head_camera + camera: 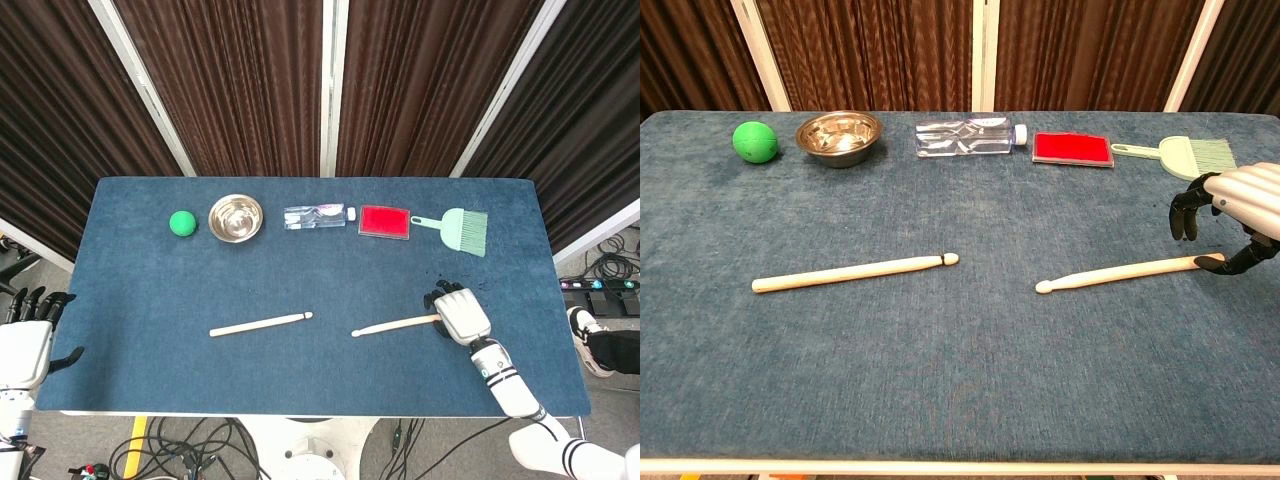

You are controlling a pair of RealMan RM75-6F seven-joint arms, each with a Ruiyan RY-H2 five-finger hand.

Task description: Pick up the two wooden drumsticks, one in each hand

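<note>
Two pale wooden drumsticks lie on the blue cloth. The left drumstick lies alone, with no hand near it. The right drumstick has its thick end under my right hand. That hand hovers palm down with its dark fingers apart above the stick; it holds nothing, and its thumb sits low by the stick's end. My left hand hangs off the table's left edge, fingers spread and empty, and shows only in the head view.
Along the far edge stand a green ball, a steel bowl, a lying clear bottle, a red flat block and a green hand brush.
</note>
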